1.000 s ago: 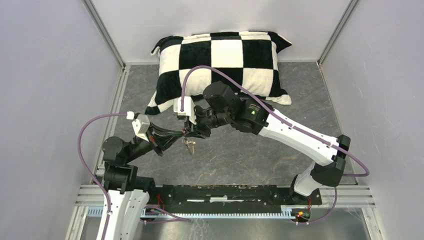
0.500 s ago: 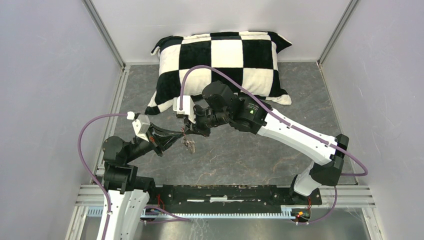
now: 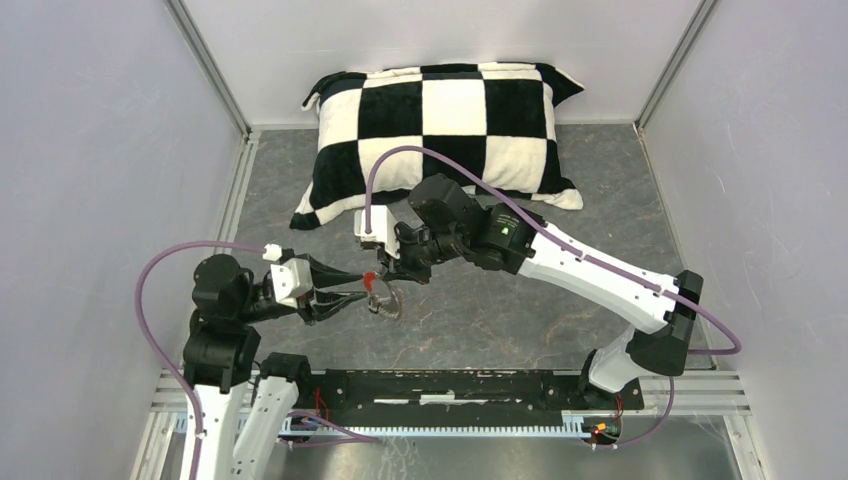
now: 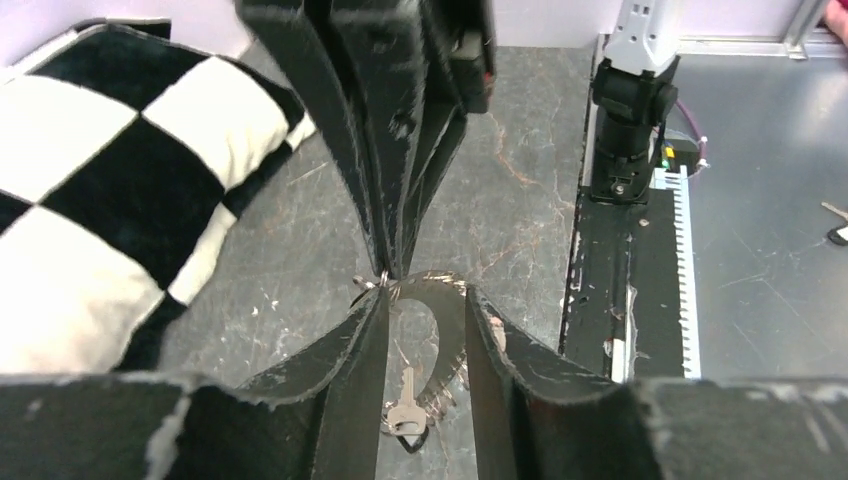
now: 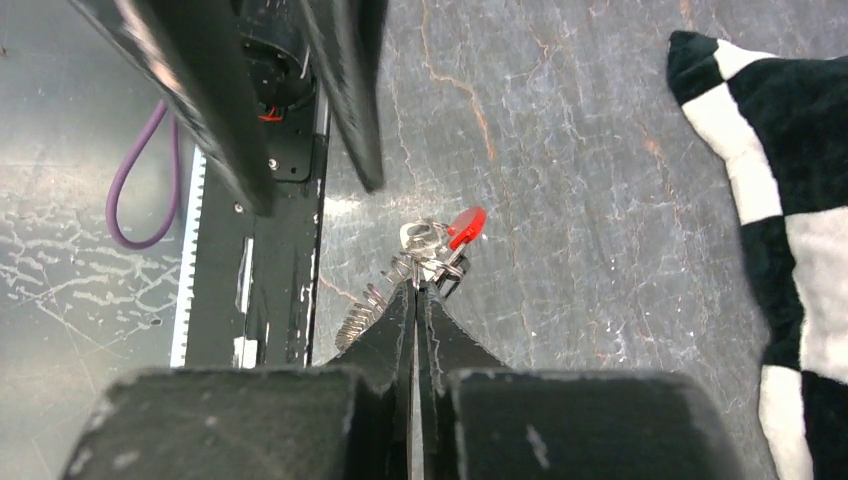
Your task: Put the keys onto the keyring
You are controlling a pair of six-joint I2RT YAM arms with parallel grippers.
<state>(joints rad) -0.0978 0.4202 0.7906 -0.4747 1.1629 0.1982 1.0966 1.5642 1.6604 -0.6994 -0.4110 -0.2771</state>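
The keyring (image 3: 386, 298) is a silvery coiled loop with a red-headed key on it. My right gripper (image 3: 383, 277) is shut on its wire and holds it above the floor, the tips (image 5: 415, 287) pinched together. The coil (image 5: 364, 316) curves down to the left. Another key (image 4: 405, 408) hangs from the ring, blade up, seen between my left fingers. My left gripper (image 4: 425, 297) is open, its tips on either side of the coil (image 4: 452, 335), just under the right fingertips. In the top view it (image 3: 352, 297) lies left of the ring.
A black-and-white checkered pillow (image 3: 447, 128) lies at the back of the grey marbled floor (image 3: 520, 310). The black base rail (image 3: 450, 385) runs along the near edge. A small dark-headed key-like object (image 4: 836, 230) lies on the metal surface beyond the rail.
Both grippers and the ring have moved toward the near edge. My left arm has swung back and its jaws now stand open around the coil. The right gripper stays shut on the ring.
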